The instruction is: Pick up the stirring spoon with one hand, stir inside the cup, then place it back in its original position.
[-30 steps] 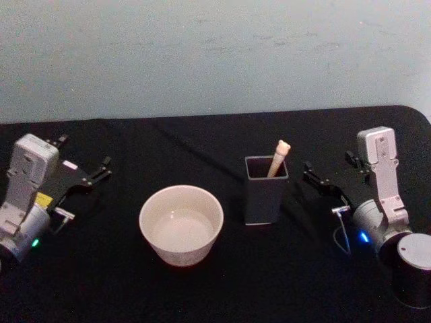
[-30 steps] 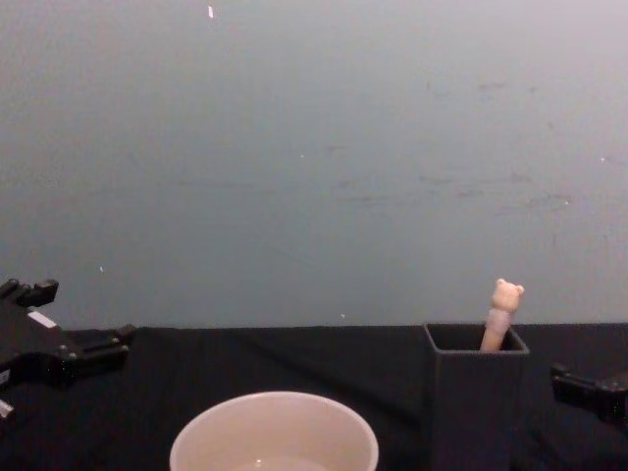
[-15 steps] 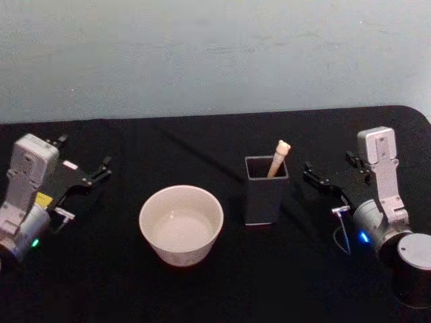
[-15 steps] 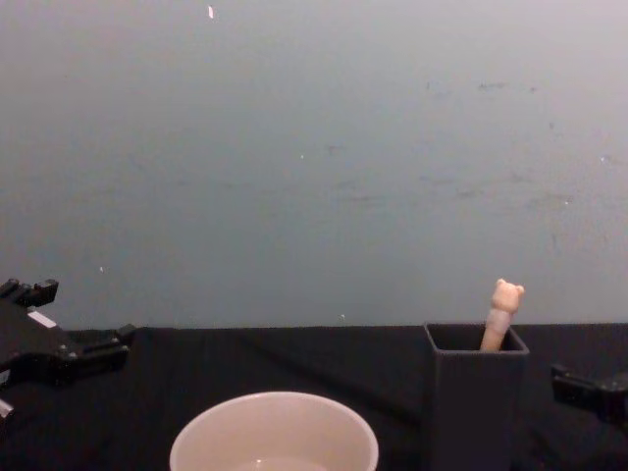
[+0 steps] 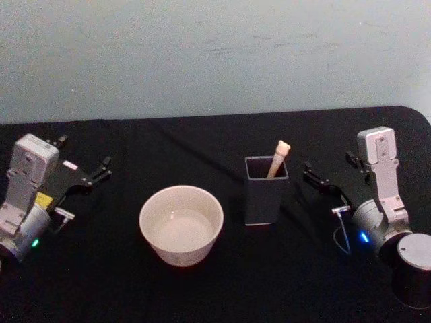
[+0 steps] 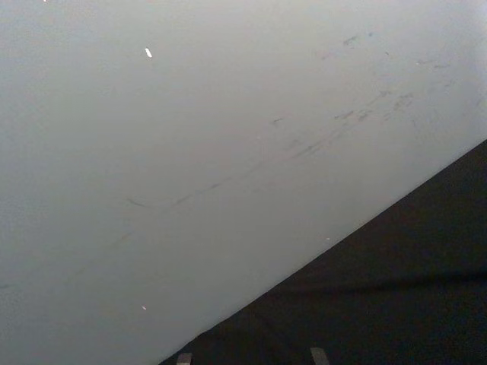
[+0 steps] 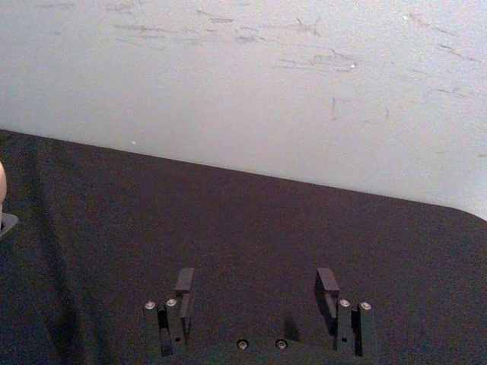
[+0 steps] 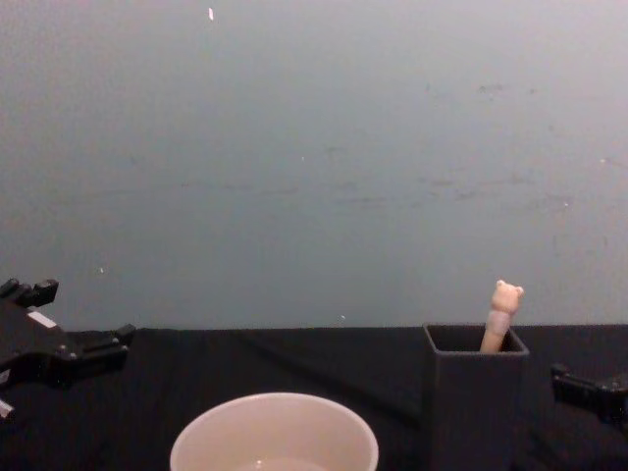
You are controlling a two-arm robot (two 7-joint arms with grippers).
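Observation:
The stirring spoon [image 5: 277, 157] stands upright in a dark square holder [image 5: 265, 198]; its beige bear-head handle [image 8: 502, 312] sticks out and its bowl is hidden inside. To the holder's left sits the cream-white cup [image 5: 180, 250], also low in the chest view [image 8: 275, 432]. My left gripper [image 5: 84, 153] rests open at the table's left, well away from the cup. On the right, my right gripper [image 5: 330, 166] is open and level with the holder, a short gap from it. The right wrist view shows its fingers spread [image 7: 256, 285] over bare cloth.
A black cloth [image 5: 222, 289] covers the table, with a pale wall [image 5: 215, 54] close behind. The table's back right corner [image 5: 414, 111] lies just beyond my right arm. Open cloth lies between the cup and my left gripper.

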